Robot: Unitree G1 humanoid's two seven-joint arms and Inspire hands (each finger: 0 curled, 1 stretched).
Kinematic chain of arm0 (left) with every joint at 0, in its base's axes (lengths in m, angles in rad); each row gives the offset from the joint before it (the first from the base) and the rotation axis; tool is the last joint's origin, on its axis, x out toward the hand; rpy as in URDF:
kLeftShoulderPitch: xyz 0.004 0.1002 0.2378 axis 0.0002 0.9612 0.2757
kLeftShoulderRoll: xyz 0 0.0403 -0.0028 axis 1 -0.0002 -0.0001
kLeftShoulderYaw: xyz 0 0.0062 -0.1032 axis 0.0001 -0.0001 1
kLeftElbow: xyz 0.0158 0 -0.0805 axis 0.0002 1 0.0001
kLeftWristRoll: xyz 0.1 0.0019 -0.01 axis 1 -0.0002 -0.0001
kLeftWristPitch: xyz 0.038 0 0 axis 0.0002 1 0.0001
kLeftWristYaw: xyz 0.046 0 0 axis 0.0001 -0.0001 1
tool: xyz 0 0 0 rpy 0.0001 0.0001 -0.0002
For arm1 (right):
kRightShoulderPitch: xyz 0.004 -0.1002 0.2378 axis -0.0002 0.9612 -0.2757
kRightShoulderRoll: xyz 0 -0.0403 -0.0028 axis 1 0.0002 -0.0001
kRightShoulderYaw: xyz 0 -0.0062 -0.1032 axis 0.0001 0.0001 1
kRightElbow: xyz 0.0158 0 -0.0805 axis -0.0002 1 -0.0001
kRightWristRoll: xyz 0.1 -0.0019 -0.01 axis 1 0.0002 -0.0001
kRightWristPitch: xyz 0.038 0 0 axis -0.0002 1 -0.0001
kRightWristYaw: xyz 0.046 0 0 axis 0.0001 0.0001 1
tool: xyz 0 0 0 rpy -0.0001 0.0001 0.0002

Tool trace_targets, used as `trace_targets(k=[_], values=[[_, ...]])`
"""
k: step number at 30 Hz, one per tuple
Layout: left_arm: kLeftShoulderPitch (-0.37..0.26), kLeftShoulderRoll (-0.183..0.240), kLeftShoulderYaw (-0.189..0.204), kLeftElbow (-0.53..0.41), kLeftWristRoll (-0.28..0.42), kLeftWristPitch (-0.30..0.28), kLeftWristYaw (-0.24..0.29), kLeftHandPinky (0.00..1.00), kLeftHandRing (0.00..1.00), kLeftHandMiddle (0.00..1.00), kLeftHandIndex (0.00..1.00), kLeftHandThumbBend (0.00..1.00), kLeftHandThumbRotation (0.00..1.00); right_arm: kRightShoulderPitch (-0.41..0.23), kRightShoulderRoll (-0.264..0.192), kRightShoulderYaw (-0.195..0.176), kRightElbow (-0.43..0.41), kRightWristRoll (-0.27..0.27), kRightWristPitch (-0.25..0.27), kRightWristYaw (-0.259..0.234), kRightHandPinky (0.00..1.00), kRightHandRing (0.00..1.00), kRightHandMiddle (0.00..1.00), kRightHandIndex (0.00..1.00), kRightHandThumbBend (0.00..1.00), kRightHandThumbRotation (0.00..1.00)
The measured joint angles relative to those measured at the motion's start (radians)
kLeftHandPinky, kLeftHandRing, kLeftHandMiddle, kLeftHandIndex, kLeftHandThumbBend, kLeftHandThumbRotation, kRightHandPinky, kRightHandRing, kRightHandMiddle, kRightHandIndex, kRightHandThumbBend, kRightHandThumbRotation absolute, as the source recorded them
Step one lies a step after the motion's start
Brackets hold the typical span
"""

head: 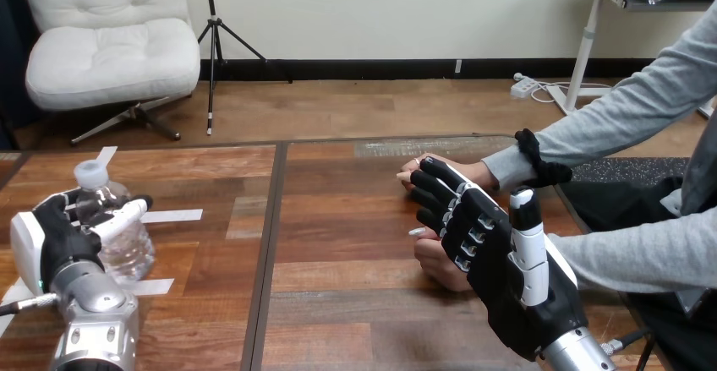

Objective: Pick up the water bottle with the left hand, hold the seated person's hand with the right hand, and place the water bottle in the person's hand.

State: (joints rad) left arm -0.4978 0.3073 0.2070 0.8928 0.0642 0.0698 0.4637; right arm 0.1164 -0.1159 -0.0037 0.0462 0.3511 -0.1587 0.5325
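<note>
The clear plastic water bottle [131, 253], capped in white, stands upright at the near left of the brown wooden desk [338, 303]. Whether its base rests on the wood or hangs just above it cannot be told. The left robot hand [57, 237], black with white shells, comes up from the near left edge on its silver forearm and is closed round the bottle. Its dark fingers wrap the left side and its white thumb lies across the front, just below the bottle's shoulder. Thin white tape strips [172, 215] lie flat on the desk around the bottle, one to its right, one nearer and one farther off.

A dark seam runs near to far between the desk's two boards, and the middle board to its right is bare.

On the right half, the person's far hand [416, 171] lies on the desk, reaching in from a grey sleeve. The person's near hand [438, 265] lies on the desk just this side of it. The right robot hand [507, 274] reaches in from the near right corner above both. Its fingers are stretched almost straight towards the far left and curl round nothing. Its fingertips cover part of the far hand and its palm hides part of the near hand. Whether it touches either cannot be told.
</note>
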Motion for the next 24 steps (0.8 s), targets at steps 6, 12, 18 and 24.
trace_targets(k=[6,12,18,24], values=[[0.000,0.000,-0.002,0.000,0.018,-0.004,0.008,0.36,0.41,0.46,0.50,0.72,0.00,0.000,0.000,0.000,0.000,0.000,0.000,0.000,1.00,0.96,0.93,0.92,0.89,1.00],[0.001,-0.001,-0.004,0.000,0.022,-0.004,0.009,0.37,0.42,0.46,0.50,0.73,0.00,0.000,0.000,0.000,0.000,0.000,0.000,0.000,1.00,0.96,0.93,0.91,0.88,1.00],[0.001,-0.002,-0.004,0.000,0.022,-0.005,0.008,0.37,0.42,0.46,0.49,0.74,0.00,0.000,0.000,0.000,0.000,0.000,0.000,0.000,1.00,0.95,0.93,0.91,0.88,1.00],[0.001,-0.003,-0.003,0.000,0.022,-0.005,0.008,0.36,0.41,0.45,0.49,0.74,0.00,0.000,0.000,0.000,0.000,-0.001,0.000,-0.001,0.99,0.95,0.93,0.91,0.87,1.00]])
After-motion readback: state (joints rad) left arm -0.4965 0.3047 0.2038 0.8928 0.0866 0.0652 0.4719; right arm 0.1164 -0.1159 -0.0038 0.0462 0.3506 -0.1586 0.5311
